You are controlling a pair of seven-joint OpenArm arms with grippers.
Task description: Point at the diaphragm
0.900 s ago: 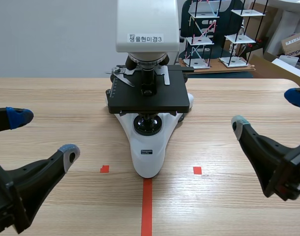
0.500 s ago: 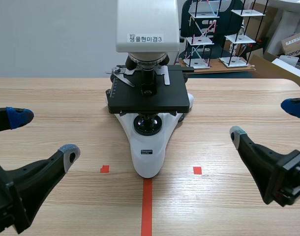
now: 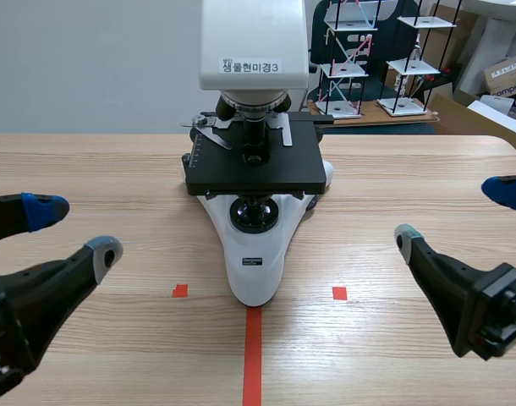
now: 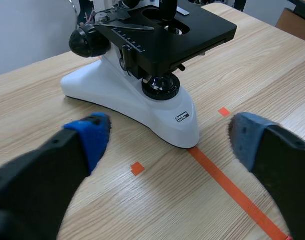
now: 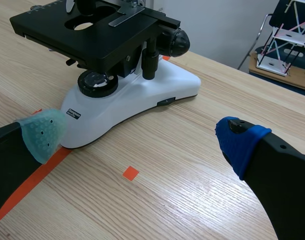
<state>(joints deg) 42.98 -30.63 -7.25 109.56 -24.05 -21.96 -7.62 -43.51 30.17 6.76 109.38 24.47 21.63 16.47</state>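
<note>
The diaphragm [image 3: 253,199] sits under the white microscope's [image 3: 253,271] flat black stage [image 3: 254,173], above the round lamp lens [image 3: 252,213]. The left tool [image 3: 74,230] and right tool [image 3: 454,213] hang open, well aside. A spread finger could knock the stage or mark the lens.

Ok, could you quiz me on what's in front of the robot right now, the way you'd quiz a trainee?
1. True or false: the left gripper is touching the microscope.
2. What colour is the microscope's stage? A) white B) black C) red
3. Fill in: the fingers of the left gripper and of the right gripper stand ____ (open or shut).

Key: 1 false, it sits apart from the microscope, off to its side. 2 B. 3 open.
</note>
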